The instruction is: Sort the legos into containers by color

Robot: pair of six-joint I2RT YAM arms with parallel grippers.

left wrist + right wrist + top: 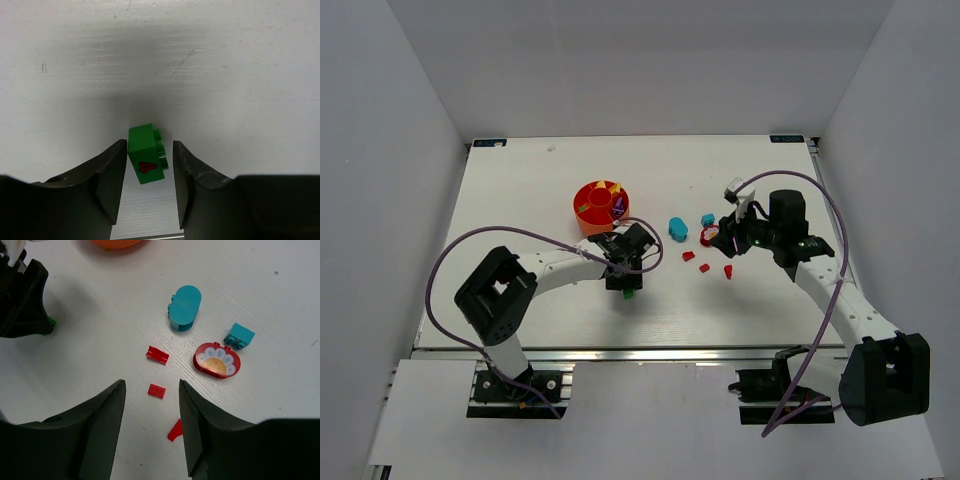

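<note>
A: Where is the green brick relative to the left gripper?
B: Right in the gap, on the table. One finger stands on each side of it, spread. A sliver of table shows on the brick's right side and almost none on its left. I'd call that released, not clamped yet.
A: Which way does the brick run?
B: Its longer side points away from the wrist, tipped a little to the left, so it lies along the gap. The fingers would shut across its narrow width, which looks to me like the easy bite.
A: Where would it go?
B: The orange tub is just beyond the left gripper in the overhead view, toward the far side of the table. The left arm is much the nearer one to it.
A: And the right gripper?
B: Half open and holding nothing, hanging over three small red pieces. A red rounded piece with a flower print, a teal brick and a teal oval piece lie just past them, well apart from the tub
</note>
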